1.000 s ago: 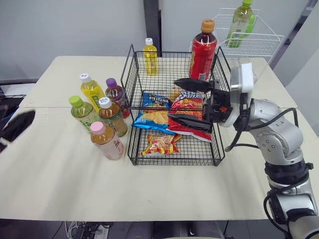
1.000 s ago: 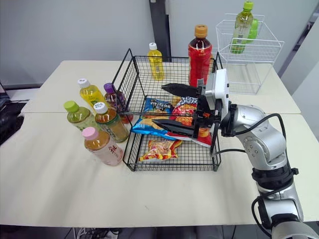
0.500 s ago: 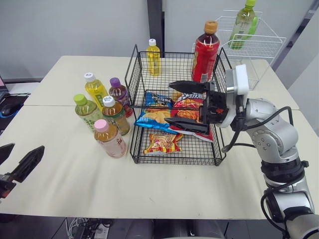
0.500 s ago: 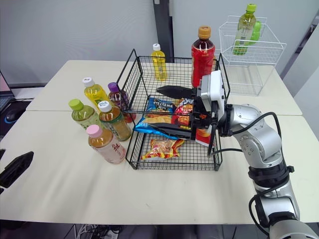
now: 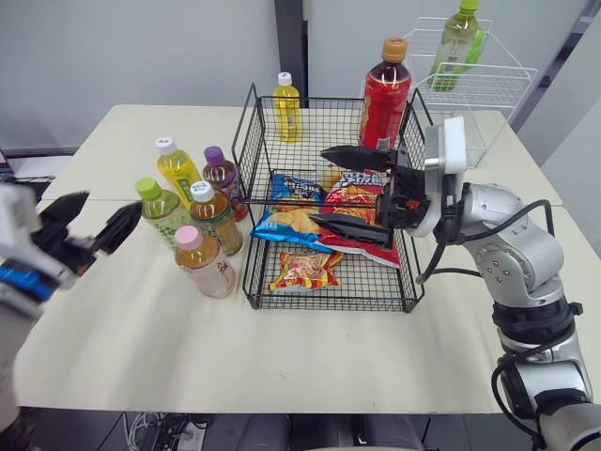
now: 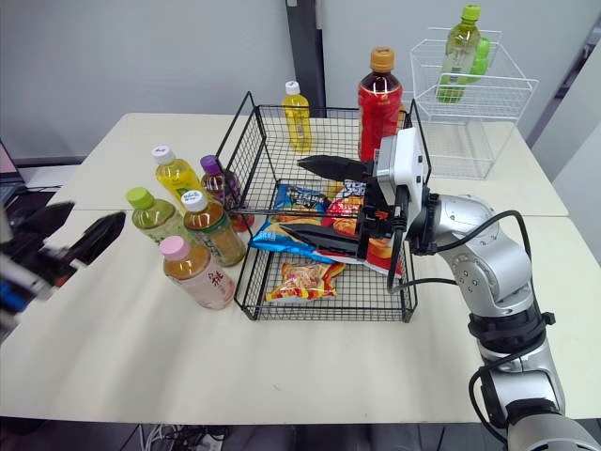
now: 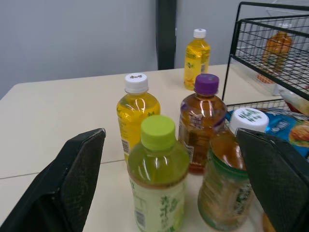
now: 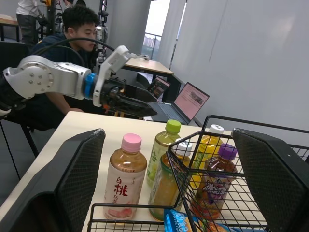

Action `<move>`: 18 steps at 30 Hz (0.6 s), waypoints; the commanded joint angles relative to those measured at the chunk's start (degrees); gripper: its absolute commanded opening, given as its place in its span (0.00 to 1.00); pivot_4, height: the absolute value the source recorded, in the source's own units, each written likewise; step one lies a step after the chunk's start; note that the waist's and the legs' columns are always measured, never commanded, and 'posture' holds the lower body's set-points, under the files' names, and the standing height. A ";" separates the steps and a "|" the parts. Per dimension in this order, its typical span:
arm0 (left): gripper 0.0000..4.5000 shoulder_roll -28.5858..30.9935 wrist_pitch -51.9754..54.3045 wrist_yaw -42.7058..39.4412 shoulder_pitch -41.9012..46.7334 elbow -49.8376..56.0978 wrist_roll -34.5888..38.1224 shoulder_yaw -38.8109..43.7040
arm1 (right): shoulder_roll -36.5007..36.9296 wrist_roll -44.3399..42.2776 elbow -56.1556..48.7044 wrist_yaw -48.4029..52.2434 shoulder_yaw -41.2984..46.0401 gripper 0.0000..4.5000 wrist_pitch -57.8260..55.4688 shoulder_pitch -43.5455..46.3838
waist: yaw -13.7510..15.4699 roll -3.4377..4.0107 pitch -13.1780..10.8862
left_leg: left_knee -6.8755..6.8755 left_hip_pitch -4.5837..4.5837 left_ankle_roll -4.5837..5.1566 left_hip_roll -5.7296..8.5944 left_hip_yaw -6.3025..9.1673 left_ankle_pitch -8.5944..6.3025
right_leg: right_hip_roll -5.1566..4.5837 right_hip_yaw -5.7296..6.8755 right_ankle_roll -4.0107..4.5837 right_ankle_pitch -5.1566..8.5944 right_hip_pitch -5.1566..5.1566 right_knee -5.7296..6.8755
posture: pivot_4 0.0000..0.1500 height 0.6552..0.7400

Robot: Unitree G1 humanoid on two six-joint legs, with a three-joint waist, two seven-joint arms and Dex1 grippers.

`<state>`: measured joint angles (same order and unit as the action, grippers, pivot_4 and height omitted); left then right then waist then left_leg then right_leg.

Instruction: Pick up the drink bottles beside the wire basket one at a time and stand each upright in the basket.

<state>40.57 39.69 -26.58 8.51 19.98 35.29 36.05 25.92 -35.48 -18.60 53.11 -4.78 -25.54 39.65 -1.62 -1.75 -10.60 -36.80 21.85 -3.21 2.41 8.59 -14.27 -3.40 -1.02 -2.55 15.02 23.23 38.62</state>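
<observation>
Task objects: the green-capped bottle (image 5: 158,209), yellow bottle (image 5: 176,167), purple-capped bottle (image 5: 220,174), tea bottle (image 5: 214,218) and pink-capped bottle (image 5: 202,263) stand upright on the table (image 5: 141,348). They sit at centre left of the head view, just beside the left wall of the wire basket (image 5: 371,287), packed close together.

Left gripper (image 5: 113,200): at the far left edge, level with the cluster, jaws spread wide and empty. Its wrist view frames the green-capped bottle between the two fingers, some way ahead. We judge this outermost bottle to be the target, since it can be reached without crossing the others.

Right gripper (image 5: 317,185): right of centre, over the basket, fingers wide apart, gripping nothing. We read it as leaving the cluster to the nearer arm.

Basket contents: snack bags (image 5: 310,225) lie across the middle and front of the floor. The back strip, toward the top of the frame, appears bare — in our judgement the spot where a bottle can stand level.

Progress: none of the five is lifted; the first pick is not yet made.

Risk: closing on the green-capped bottle may nudge the tea bottle beside it.
</observation>
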 commanded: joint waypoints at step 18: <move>1.00 -3.80 -10.47 4.81 14.30 -16.31 -11.13 -13.11 | 1.40 -0.61 -6.37 -4.42 2.32 1.00 -1.40 -0.80 | -0.12 0.01 -0.01 | 0.02 0.04 -0.07 -0.13 0.06 -0.04 | 0.14 -0.01 0.04 -0.03 0.06 -0.01 | 1.00 1.00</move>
<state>36.51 30.62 -21.91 21.47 3.05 24.66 22.74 26.73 -35.20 -22.54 49.40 -4.24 -26.88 38.86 -1.75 -1.75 -10.61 -36.77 21.89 -3.28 2.29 8.65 -14.31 -3.25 -1.03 -2.50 15.00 23.29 38.61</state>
